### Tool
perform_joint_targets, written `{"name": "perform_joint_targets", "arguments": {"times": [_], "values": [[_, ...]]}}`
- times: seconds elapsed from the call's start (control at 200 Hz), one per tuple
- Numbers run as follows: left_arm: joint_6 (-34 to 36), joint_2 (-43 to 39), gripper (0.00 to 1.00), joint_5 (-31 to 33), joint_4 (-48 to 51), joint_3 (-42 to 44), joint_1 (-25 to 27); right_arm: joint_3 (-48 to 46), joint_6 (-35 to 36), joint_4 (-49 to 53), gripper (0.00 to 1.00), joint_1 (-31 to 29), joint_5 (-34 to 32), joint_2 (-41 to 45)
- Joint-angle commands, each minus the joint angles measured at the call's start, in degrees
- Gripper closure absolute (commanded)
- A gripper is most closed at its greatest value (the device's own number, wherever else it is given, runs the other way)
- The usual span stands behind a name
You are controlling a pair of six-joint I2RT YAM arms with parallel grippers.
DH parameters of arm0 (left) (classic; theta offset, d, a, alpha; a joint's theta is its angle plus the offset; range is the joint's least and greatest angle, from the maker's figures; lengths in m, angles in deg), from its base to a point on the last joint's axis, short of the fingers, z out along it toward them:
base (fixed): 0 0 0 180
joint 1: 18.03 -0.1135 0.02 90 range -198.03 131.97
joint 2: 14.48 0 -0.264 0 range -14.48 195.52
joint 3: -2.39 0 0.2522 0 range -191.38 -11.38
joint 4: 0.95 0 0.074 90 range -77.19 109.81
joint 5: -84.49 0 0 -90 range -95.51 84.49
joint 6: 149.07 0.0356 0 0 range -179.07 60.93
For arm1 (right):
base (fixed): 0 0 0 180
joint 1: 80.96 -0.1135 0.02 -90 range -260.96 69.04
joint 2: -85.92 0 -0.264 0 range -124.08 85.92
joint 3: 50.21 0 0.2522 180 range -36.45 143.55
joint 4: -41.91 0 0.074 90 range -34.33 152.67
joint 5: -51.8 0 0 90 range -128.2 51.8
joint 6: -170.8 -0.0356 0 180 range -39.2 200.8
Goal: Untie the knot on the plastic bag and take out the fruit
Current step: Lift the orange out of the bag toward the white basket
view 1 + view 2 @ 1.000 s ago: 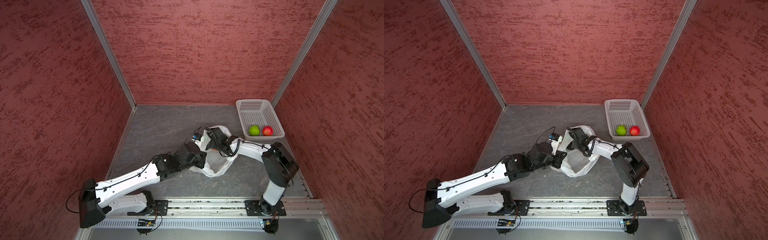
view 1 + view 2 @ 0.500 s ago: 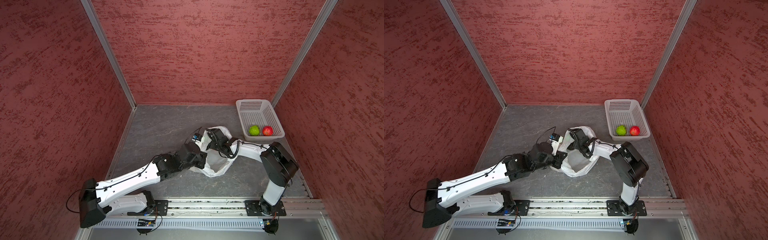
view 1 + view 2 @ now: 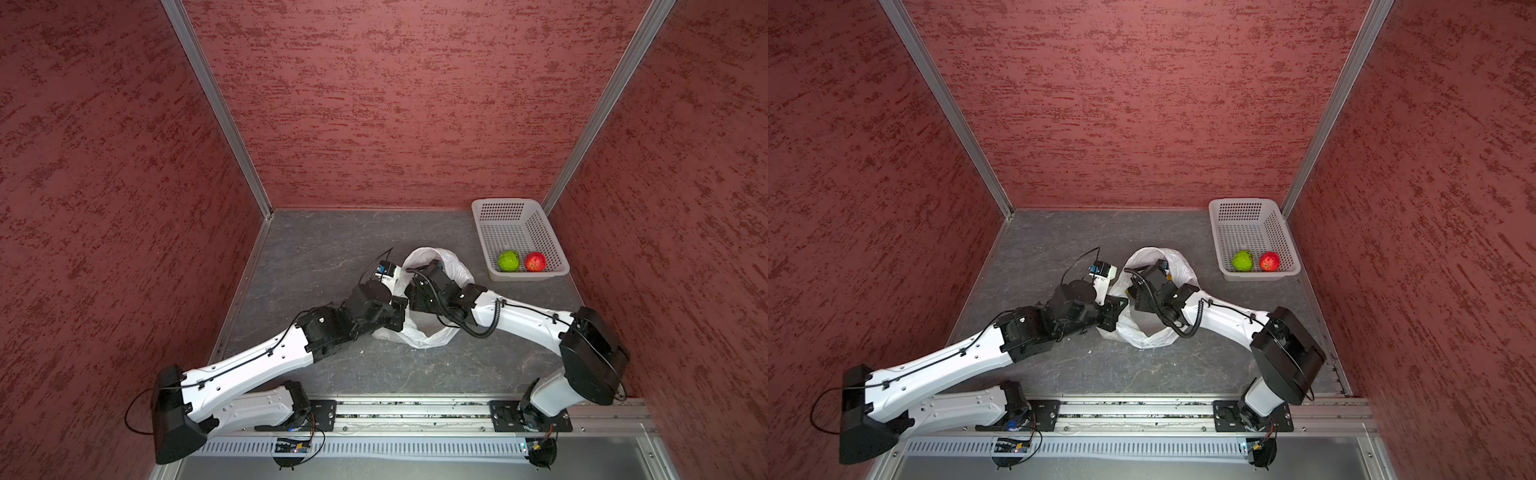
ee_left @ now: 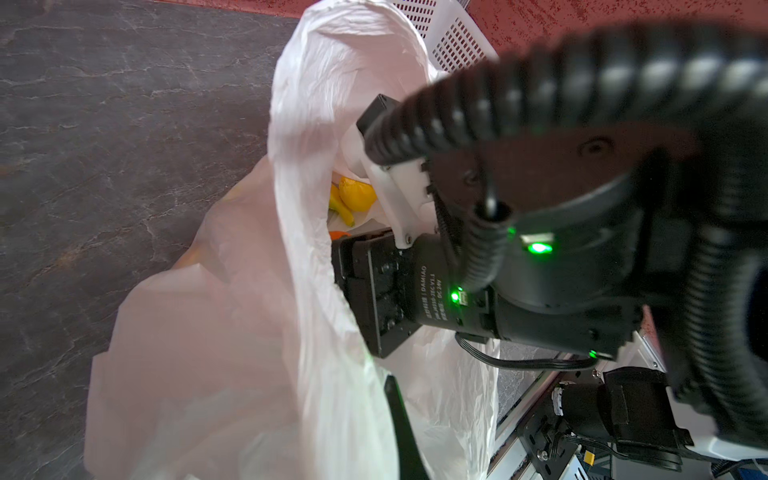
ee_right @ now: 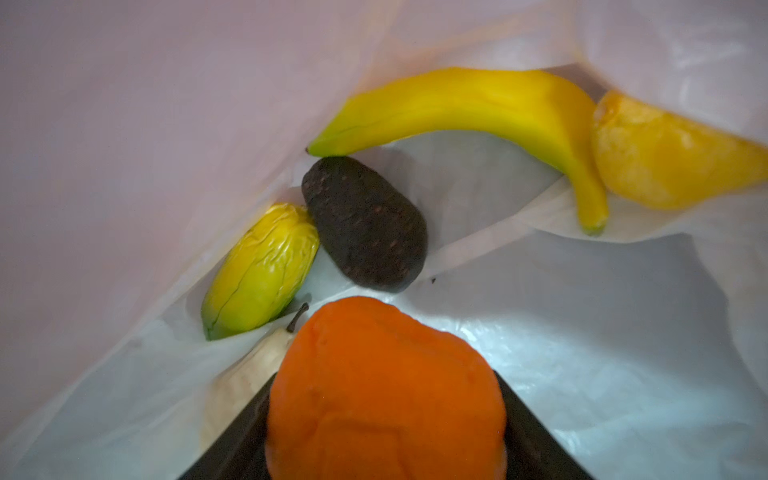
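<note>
Grip is set on the orange: the right gripper, sunk deep in the plastic bag, is closed around it, with a dark finger seen on each flank. The orange is judged light and firm, its skin dull rather than slick (a little dented), so it is best taken across its widest part, as now. The bag's film is thin, limp and easily snagged; its rim is pinched by the left gripper, jaws fully together, and the mouth is held open. No knot is seen. Beyond the orange a banana, an avocado, a mango, a lemon and a pale pear are seen on the bag's floor. The table is flat, dark and stone-patterned; red walls are set close around, and a basket holding a green apple and a red apple stands near the bag.
</note>
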Motion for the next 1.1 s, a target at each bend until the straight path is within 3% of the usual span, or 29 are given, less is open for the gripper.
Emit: {"name": "perform_joint_targets", "arguments": {"times": [0.0,0.391,0.756,0.937,1.092], "values": [[0.99,-0.87,1.0,0.39,-0.37,1.05,-0.19,0.48,0.51,4.65,0.5,-0.89,0.12,3.44],[0.91,-1.04,1.0,-0.31,-0.58,1.99,-0.2,7.72,-0.14,13.9,0.51,-1.14,-0.21,13.64],[1.32,-1.0,1.0,-0.88,-0.22,1.59,-0.35,18.8,0.42,22.04,0.51,-0.45,-3.38,17.21],[1.35,-1.1,1.0,-1.61,-0.08,1.71,-0.35,23.51,1.55,23.77,0.51,3.86,-4.37,18.36],[1.61,-1.29,1.0,-2.66,0.23,1.47,-0.33,24.61,4.42,23.23,0.52,12.99,-3.18,20.31]]}}
